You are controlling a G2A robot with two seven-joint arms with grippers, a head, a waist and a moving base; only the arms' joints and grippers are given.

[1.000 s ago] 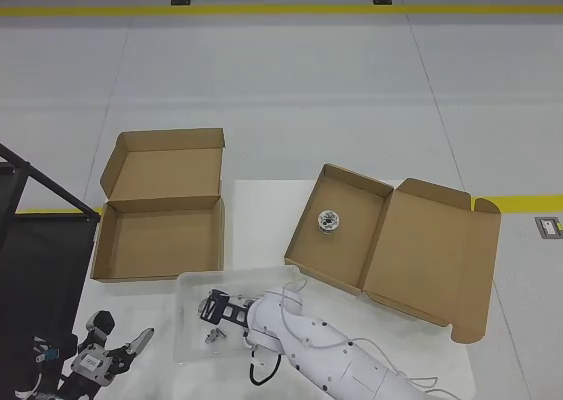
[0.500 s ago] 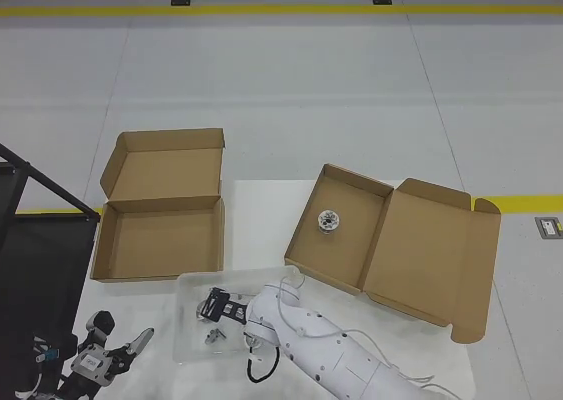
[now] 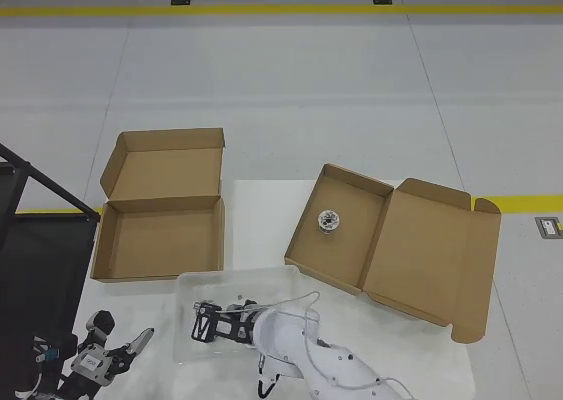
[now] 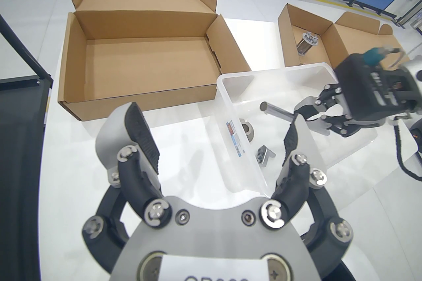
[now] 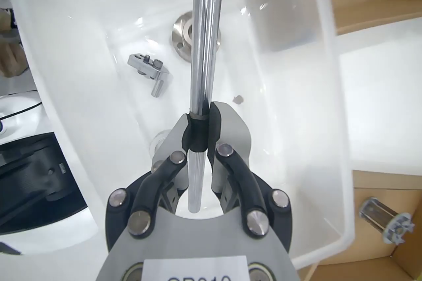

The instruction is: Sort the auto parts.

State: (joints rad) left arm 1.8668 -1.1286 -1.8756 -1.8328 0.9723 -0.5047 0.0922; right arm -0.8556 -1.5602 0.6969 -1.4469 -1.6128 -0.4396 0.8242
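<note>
My right gripper [image 5: 201,121] is shut on a polished steel rod [image 5: 206,32] and holds it above the floor of the clear plastic bin [image 5: 329,98]. Under the rod lie a round metal flange [image 5: 180,36] and a small grey bracket [image 5: 148,68]. In the top view the right gripper [image 3: 199,325] is over the bin's left part. My left gripper [image 4: 216,117] stands open over the table beside the bin's left wall [image 4: 237,144], with nothing between its fingers. From there I see the rod [image 4: 277,111], the flange [image 4: 247,130] and the bracket [image 4: 265,155].
An open cardboard box [image 3: 159,240] stands at the back left with nothing in it. A second open box [image 3: 306,250] at the back right holds a geared metal part [image 3: 328,221]. A black rack [image 3: 1,260] borders the table's left side.
The right gripper has shifted toward the bin's left side and nearer the front edge. The left gripper has stayed where it was.
</note>
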